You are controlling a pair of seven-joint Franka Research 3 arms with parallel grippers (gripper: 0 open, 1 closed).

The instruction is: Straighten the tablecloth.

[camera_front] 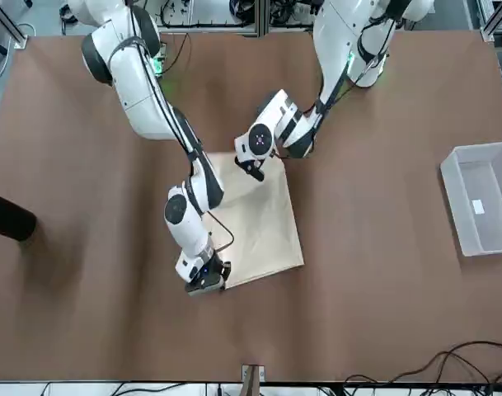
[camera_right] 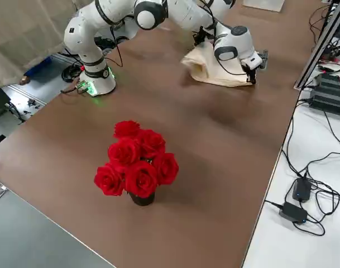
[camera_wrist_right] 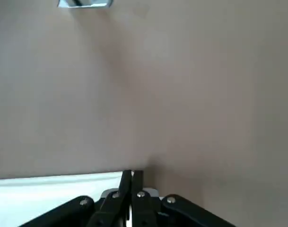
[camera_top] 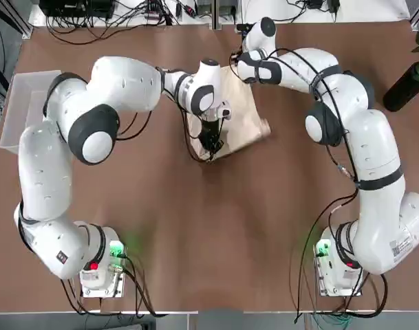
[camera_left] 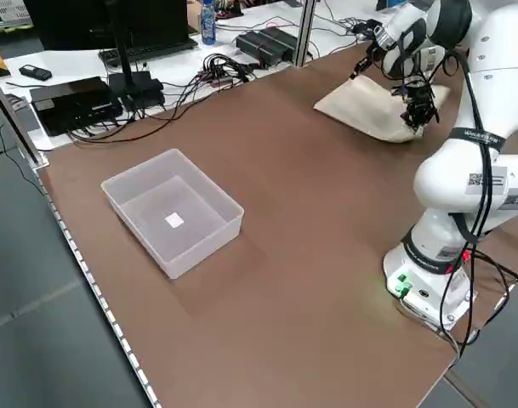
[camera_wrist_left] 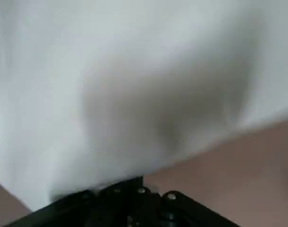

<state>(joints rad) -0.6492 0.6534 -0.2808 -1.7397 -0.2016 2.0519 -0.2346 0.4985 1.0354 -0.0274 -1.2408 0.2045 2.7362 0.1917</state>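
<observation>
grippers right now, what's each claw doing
Left gripper: claw shut on the tablecloth, near edge.
Right gripper: claw shut on the tablecloth's far corner.

No readable text anywhere; labels on the robot arms too small to make out.

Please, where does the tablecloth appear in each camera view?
Top: tablecloth, centre, far half of the table.
Front: centre.
Left side: upper right.
Right side: top, right of centre.
Left wrist: pale, fills most of the picture.
Right wrist: pale strip, lower left.
Shared landmark: left hand, shut, at the cloth.
</observation>
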